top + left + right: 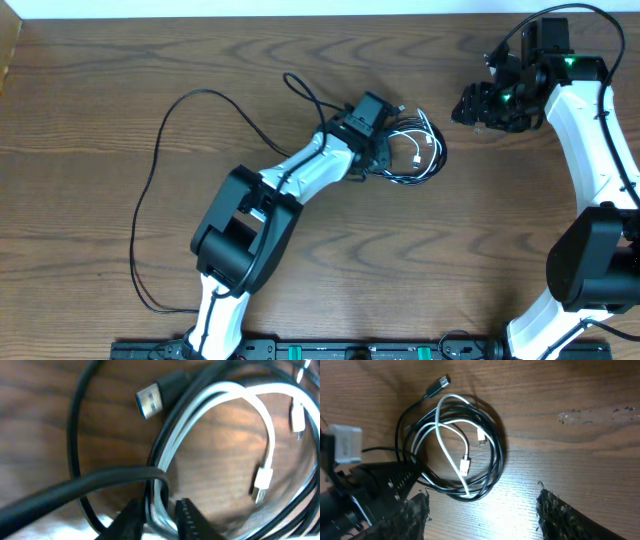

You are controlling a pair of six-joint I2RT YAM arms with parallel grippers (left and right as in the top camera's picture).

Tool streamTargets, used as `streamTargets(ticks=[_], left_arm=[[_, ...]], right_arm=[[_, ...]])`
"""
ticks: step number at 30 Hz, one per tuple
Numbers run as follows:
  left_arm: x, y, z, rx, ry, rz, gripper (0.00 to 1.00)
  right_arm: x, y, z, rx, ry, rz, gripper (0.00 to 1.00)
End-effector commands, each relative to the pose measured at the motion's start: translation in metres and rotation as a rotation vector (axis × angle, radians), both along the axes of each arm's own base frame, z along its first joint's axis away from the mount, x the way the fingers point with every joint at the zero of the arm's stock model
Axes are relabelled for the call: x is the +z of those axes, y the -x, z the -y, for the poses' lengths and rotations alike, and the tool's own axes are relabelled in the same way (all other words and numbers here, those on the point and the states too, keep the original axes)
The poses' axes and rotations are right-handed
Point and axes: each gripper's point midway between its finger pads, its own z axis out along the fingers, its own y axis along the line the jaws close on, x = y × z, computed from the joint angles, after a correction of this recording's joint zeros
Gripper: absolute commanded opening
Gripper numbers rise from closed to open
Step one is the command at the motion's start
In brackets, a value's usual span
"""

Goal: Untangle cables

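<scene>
Your bench (100, 80) is dark wood grain, with a white strip (300, 8) beyond its far edge. The cables (418, 152) lie coiled together right of centre, nearer that far edge, the white cable (225, 389) looped inside the black cable (499, 457). The left jaws pinch strands of both; the right jaws hang released over bare wood.

I'm looking in on what is reading as a robotics lab: a white-and-black left arm (310, 170) and right arm (580, 120) are standing on a black mounting rail (330, 350) at 6 o'clock, over a wood-grain counter (80, 100), with a plain white wall (250, 8) showing at 12 o'clock.
</scene>
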Motion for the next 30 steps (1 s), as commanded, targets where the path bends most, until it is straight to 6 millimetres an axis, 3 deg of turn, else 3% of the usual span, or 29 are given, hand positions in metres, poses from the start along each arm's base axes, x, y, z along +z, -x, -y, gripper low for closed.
streamTargets(ticks=[1,2,4,11,16,23,26,30], left_arm=[[-0.017,0.012,-0.003,0.002,-0.035,-0.035,0.19],[-0.018,0.013,-0.003,0.002,-0.036,-0.037,0.12],[-0.018,0.012,-0.005,0.005,-0.041,-0.033,0.08],[-0.006,0.002,-0.020,0.024,-0.060,-0.011,0.07],[0.044,-0.007,-0.037,0.066,-0.026,0.036,0.07],[0.130,-0.003,-0.053,0.022,0.032,0.175,0.07],[0.155,0.002,-0.056,0.003,0.046,0.221,0.07],[0.171,0.004,-0.062,-0.007,0.050,0.252,0.07]], right_arm=[[0.003,0.000,-0.001,0.015,0.009,0.008,0.67],[0.003,0.000,-0.001,0.015,0.009,0.008,0.67],[0.003,0.000,-0.001,0.021,0.010,0.010,0.67],[0.001,0.003,-0.002,0.024,0.008,-0.001,0.68],[-0.001,0.006,-0.018,0.072,-0.002,-0.004,0.69],[0.017,0.006,-0.077,0.280,-0.169,0.092,0.69],[0.027,0.003,-0.100,0.336,-0.231,0.138,0.69],[0.034,0.003,-0.123,0.391,-0.264,0.178,0.68]])
